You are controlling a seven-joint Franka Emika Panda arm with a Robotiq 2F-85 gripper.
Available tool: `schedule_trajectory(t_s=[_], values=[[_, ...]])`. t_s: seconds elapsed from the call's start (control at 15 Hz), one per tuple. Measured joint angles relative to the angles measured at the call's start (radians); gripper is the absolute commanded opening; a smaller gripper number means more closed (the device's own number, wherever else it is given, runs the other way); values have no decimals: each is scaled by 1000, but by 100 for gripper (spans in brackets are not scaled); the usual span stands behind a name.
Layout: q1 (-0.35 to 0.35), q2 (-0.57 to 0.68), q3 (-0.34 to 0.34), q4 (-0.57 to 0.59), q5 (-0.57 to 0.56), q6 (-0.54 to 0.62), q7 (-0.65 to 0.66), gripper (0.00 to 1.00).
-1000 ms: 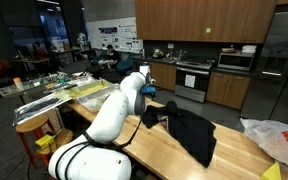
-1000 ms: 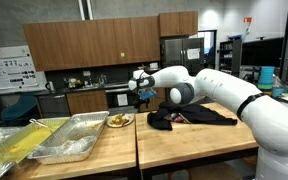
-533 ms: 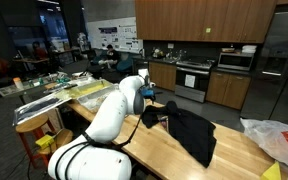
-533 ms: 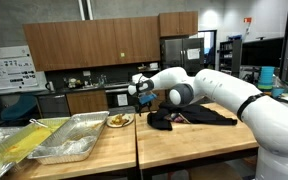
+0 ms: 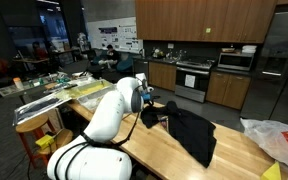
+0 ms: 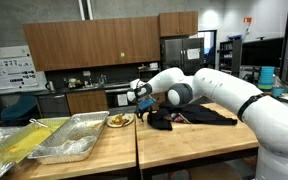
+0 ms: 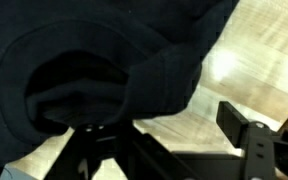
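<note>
A black garment (image 6: 189, 117) lies crumpled on the wooden table (image 6: 194, 145); it also shows in an exterior view (image 5: 189, 130). My gripper (image 6: 144, 101) hangs just above the garment's end nearest the metal trays, also seen in an exterior view (image 5: 150, 100). In the wrist view the garment (image 7: 94, 60) fills the upper left, with a rounded fold or opening. My gripper (image 7: 164, 125) is open and holds nothing. One dark finger (image 7: 242, 125) stands over bare wood, the other sits at the cloth's edge.
Metal trays (image 6: 74, 137), one with yellow food in it, lie on the adjoining table. A plate of food (image 6: 119, 120) sits beside the gripper. A white plastic bag (image 5: 279, 140) lies at the table's right end. Kitchen cabinets stand behind.
The gripper has dropped a little lower, closer to the end of the black garment. The garment has not moved.
</note>
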Motion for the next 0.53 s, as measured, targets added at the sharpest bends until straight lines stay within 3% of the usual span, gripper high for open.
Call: schedule_trajectory(t_s=[0.4,0.53], values=[[35,-91,-28,-182,-30,96,76,5],[45,-142,-36,-266,-38,158,93,0]])
